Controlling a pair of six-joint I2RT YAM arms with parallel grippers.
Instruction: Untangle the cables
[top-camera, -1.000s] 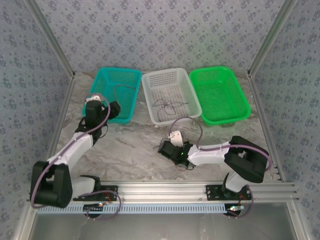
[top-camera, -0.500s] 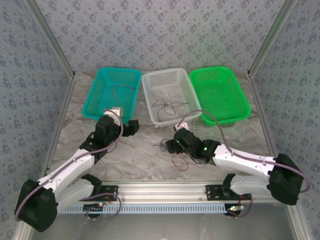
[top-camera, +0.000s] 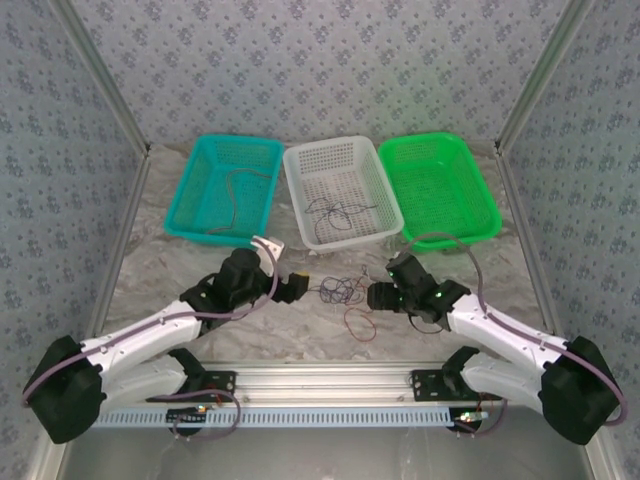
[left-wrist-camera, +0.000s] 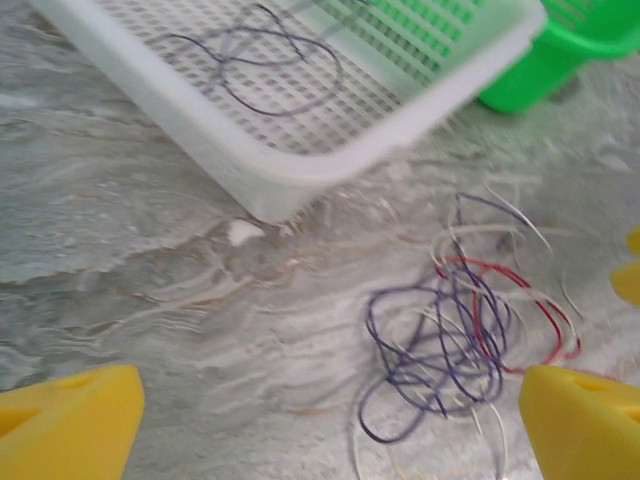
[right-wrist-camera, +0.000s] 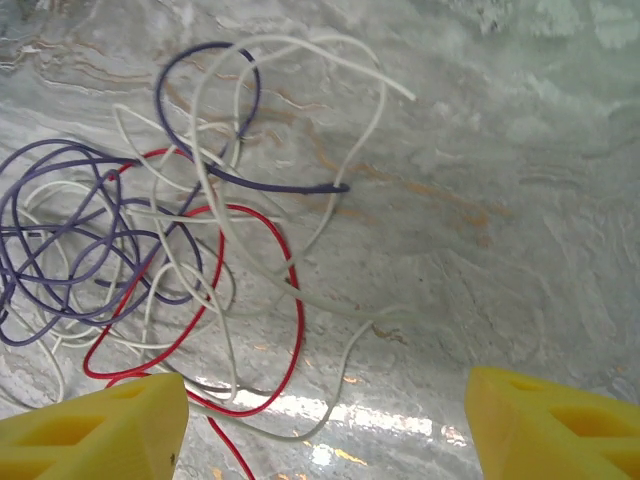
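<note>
Spread wide, left gripper (left-wrist-camera: 325, 425) and right gripper (right-wrist-camera: 320, 420) flank the tangle of thin red, purple and white wires (left-wrist-camera: 440, 335): light, springy stuff, so I'd pinch the free white end (right-wrist-camera: 383, 88).

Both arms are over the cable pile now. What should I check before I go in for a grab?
1. Left gripper open, nothing held: ok.
2. Right gripper open, nothing held: ok.
3. Tangle lies between both grippers: ok.
4. Strands separated: not ok; red cable, purple cable and white cable cross one another.
5. Free end to grab: ok; the white cable's end pokes out of the pile.
6. White basket apart from the tangle: ok.
</note>
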